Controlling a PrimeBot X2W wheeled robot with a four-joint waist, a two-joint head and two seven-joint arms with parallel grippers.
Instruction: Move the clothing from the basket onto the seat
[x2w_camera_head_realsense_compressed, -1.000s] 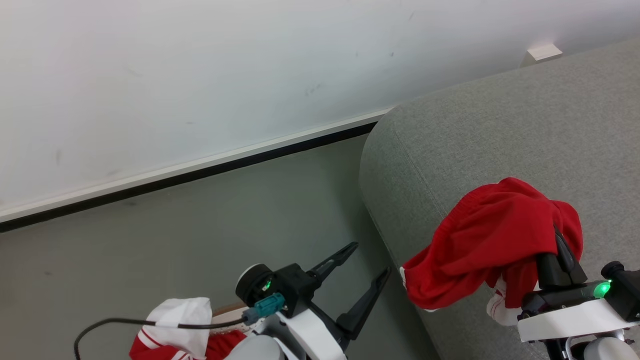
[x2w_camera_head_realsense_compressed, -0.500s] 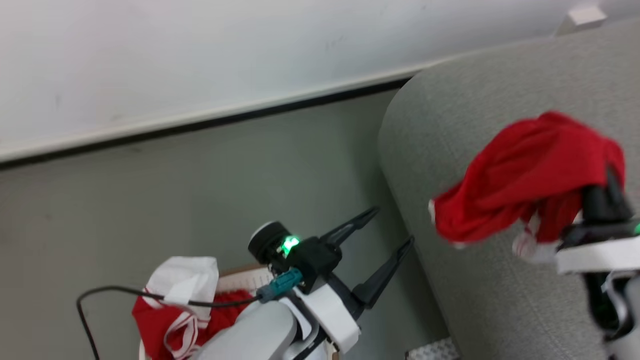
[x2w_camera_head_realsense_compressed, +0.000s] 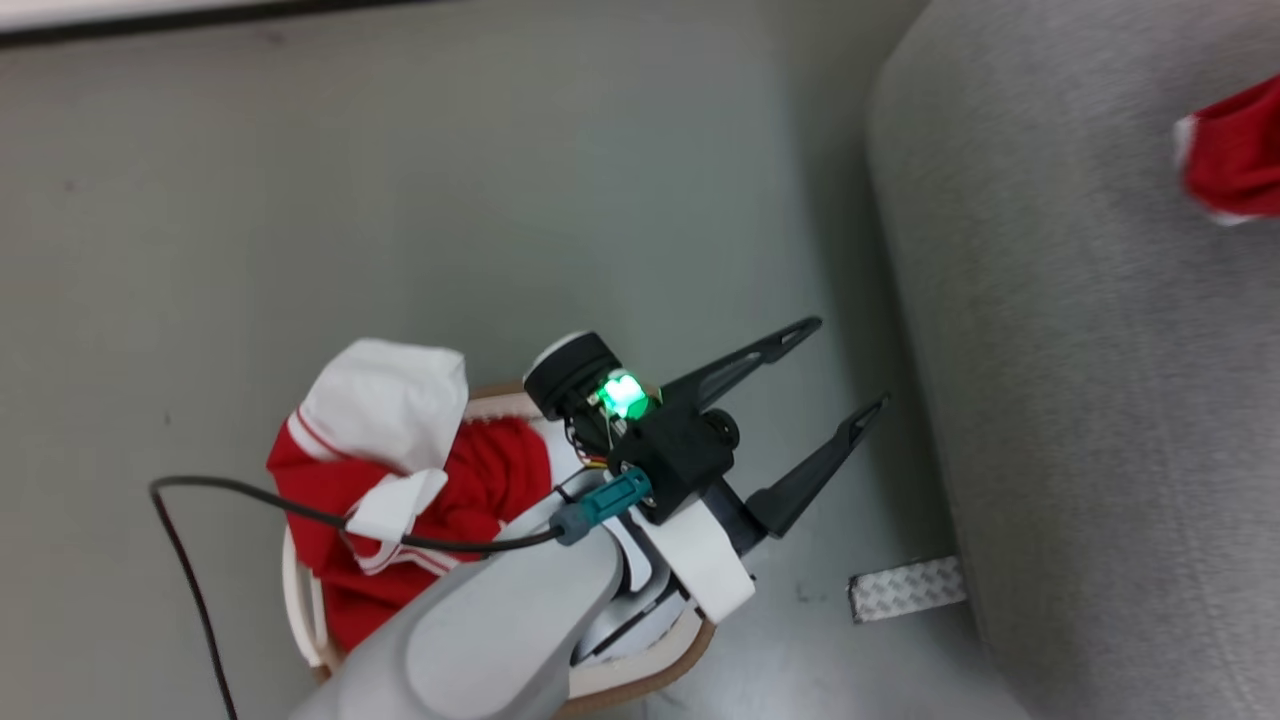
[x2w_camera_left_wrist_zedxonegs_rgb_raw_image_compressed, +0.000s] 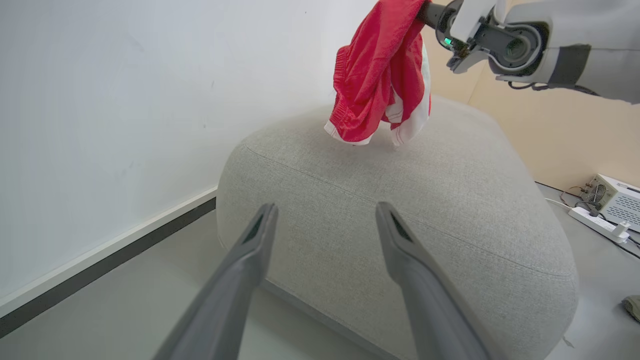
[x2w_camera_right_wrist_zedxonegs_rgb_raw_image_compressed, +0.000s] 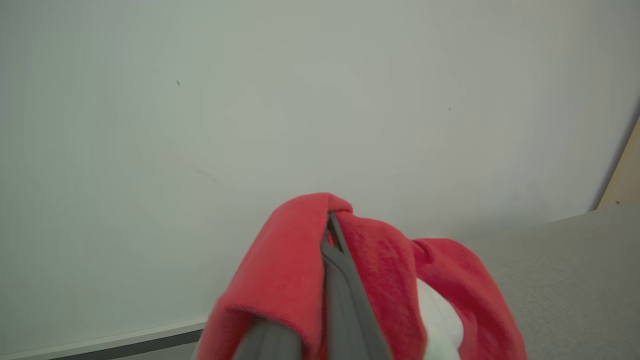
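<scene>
My right gripper (x2w_camera_right_wrist_zedxonegs_rgb_raw_image_compressed: 332, 235) is shut on a red garment with white trim (x2w_camera_right_wrist_zedxonegs_rgb_raw_image_compressed: 285, 270). From the left wrist view, this garment (x2w_camera_left_wrist_zedxonegs_rgb_raw_image_compressed: 380, 75) hangs from that gripper (x2w_camera_left_wrist_zedxonegs_rgb_raw_image_compressed: 424, 9) just above the top of the light-grey seat (x2w_camera_left_wrist_zedxonegs_rgb_raw_image_compressed: 400, 200). Its edge (x2w_camera_head_realsense_compressed: 1235, 160) shows at the head view's right border over the seat (x2w_camera_head_realsense_compressed: 1100, 400). More red and white clothing (x2w_camera_head_realsense_compressed: 400, 470) lies heaped in the cream basket (x2w_camera_head_realsense_compressed: 300, 600) at the lower left. My left gripper (x2w_camera_head_realsense_compressed: 848, 365) stands open and holds nothing, above the floor between basket and seat, its fingers (x2w_camera_left_wrist_zedxonegs_rgb_raw_image_compressed: 265, 220) pointing at the seat's side.
A white wall with a dark baseboard (x2w_camera_left_wrist_zedxonegs_rgb_raw_image_compressed: 115, 250) runs behind the seat. A ribbed metal plate (x2w_camera_head_realsense_compressed: 905, 588) lies on the floor at the seat's foot. A black cable (x2w_camera_head_realsense_compressed: 200, 520) loops over the basket. A power strip (x2w_camera_left_wrist_zedxonegs_rgb_raw_image_compressed: 597, 222) and a white box (x2w_camera_left_wrist_zedxonegs_rgb_raw_image_compressed: 617, 197) sit on the floor to the right of the seat.
The head camera has tipped down, bringing the basket into view. My right gripper has carried the red garment from the seat's edge further in over the seat. The left gripper stays open.
</scene>
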